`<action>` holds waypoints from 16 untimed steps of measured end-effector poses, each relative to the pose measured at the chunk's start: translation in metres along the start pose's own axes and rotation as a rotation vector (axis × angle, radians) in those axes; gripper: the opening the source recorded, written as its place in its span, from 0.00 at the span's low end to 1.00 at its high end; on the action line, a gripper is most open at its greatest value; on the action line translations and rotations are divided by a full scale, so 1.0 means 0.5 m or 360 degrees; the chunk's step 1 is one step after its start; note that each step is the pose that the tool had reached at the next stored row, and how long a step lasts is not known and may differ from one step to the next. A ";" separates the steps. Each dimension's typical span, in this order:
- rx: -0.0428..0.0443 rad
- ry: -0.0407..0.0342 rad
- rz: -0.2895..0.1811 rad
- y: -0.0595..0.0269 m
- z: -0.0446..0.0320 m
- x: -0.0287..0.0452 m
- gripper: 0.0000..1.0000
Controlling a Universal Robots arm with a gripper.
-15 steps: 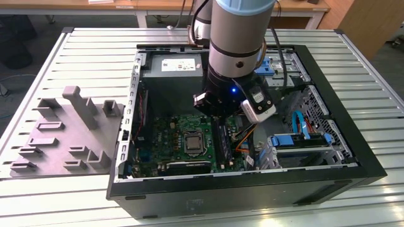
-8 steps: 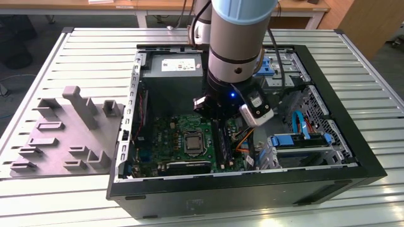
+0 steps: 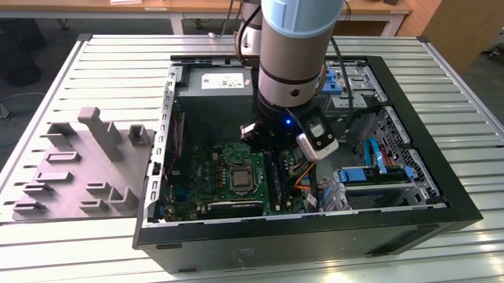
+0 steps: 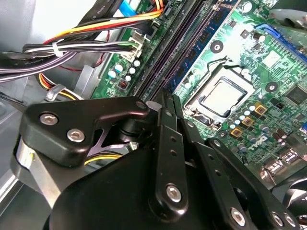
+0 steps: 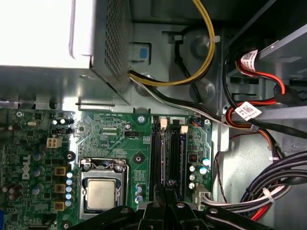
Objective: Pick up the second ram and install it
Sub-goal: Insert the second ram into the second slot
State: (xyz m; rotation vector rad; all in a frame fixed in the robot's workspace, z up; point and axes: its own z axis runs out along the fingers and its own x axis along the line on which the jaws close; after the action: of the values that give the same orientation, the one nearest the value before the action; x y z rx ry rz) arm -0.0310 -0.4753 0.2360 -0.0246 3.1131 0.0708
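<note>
Inside the open computer case (image 3: 315, 242), the claw (image 4: 165, 98) is seen pressed together, tips down over the memory slots (image 4: 163, 52). A blue-green ram stick (image 4: 199, 45) is seated just beside the tips on the processor's (image 4: 223, 98) side, its long axis running straight away from them — whether it is the second cannot be told.

Slatted metal table (image 3: 102, 71), wooden desk (image 3: 205, 6) behind

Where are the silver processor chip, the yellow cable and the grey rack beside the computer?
Processor chip (image 5: 101, 194): first wrist view, centre of its silver lid.
Yellow cable (image 5: 204, 19): first wrist view, its upper stretch.
Grey rack (image 3: 102, 135): exterior view, its tall upright post.
</note>
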 end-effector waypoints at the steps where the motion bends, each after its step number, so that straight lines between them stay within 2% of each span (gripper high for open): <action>1: 0.0000 0.0000 0.0000 0.000 0.001 0.000 0.12; 16: -0.0004 0.0000 0.0000 0.003 0.016 0.005 0.12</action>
State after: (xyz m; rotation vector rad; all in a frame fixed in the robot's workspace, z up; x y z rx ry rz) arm -0.0335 -0.4733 0.2279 -0.0247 3.1129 0.0745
